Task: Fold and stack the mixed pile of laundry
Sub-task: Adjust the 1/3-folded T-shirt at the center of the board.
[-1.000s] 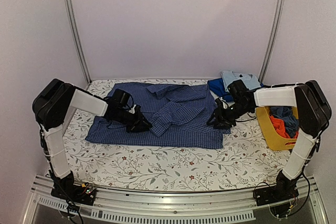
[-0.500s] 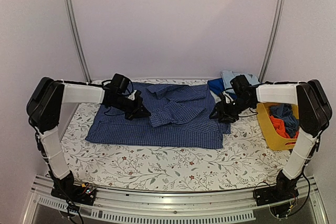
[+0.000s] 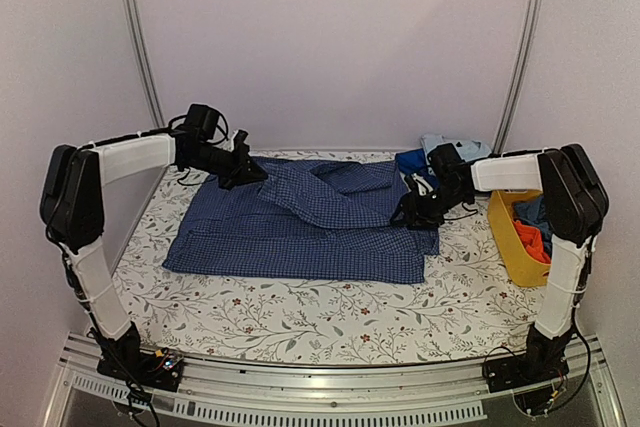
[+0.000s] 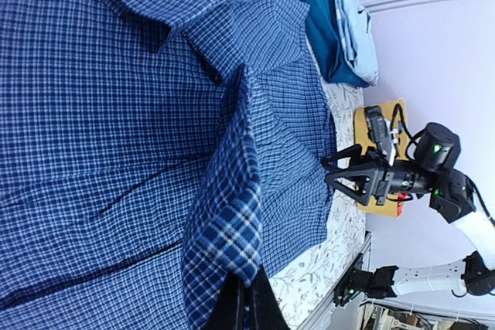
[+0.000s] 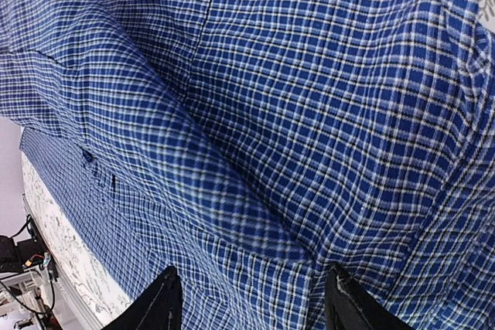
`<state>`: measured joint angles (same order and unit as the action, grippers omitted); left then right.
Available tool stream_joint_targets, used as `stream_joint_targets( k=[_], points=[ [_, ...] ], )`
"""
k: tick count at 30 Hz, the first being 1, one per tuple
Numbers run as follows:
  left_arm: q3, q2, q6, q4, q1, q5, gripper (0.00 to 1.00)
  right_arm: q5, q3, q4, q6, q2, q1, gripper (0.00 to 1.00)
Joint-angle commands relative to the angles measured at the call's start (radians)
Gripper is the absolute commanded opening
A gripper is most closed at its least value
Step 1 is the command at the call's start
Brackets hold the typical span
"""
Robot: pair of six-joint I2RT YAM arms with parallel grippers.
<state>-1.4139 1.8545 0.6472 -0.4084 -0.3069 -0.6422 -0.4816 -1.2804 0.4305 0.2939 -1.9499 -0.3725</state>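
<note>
The blue small-check shirt (image 3: 300, 232) lies spread on the floral table cover. My left gripper (image 3: 245, 169) is at the back left, shut on the sleeve cuff (image 4: 228, 237), and the sleeve is drawn out across the shirt. In the left wrist view the gripper (image 4: 246, 290) has its jaws pinched on the cuff's edge. My right gripper (image 3: 408, 212) hovers open over the shirt's right side. In the right wrist view the gripper (image 5: 251, 274) has only shirt fabric (image 5: 309, 113) below it and nothing between its fingers. A red-orange cloth piece (image 3: 530, 240) and dark cloth (image 3: 535, 215) sit in the basket.
A yellow plastic basket (image 3: 510, 252) stands at the right edge of the table. Folded light blue and teal garments (image 3: 445, 155) are stacked at the back right, by the right arm. Metal frame posts rise at both back corners. Bare floral cover (image 3: 320, 322) lies in front of the shirt.
My left gripper has shut on the sleeve cuff and carried it from the shirt's middle to the back left. The right gripper has opened wider and shifted slightly back.
</note>
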Motion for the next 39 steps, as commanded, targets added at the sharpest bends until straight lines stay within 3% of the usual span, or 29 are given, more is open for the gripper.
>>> stream_joint_targets(
  k=[1, 11, 21, 39],
  points=[
    [-0.074, 0.044, -0.055, -0.071, 0.004, -0.049, 0.00, -0.006, -0.033, -0.007, -0.042, -0.046, -0.008, 0.62],
    [0.090, -0.033, -0.115, -0.167, 0.087, -0.015, 0.00, -0.037, 0.051, 0.022, -0.072, 0.024, -0.012, 0.63],
    [0.188, 0.029, -0.142, -0.161, 0.117, 0.025, 0.00, -0.041, 0.104, 0.022, -0.078, 0.038, -0.033, 0.59],
    [0.109, 0.048, -0.304, -0.389, 0.207, 0.139, 0.00, -0.001, 0.131, 0.084, -0.093, 0.076, -0.037, 0.60]
  ],
)
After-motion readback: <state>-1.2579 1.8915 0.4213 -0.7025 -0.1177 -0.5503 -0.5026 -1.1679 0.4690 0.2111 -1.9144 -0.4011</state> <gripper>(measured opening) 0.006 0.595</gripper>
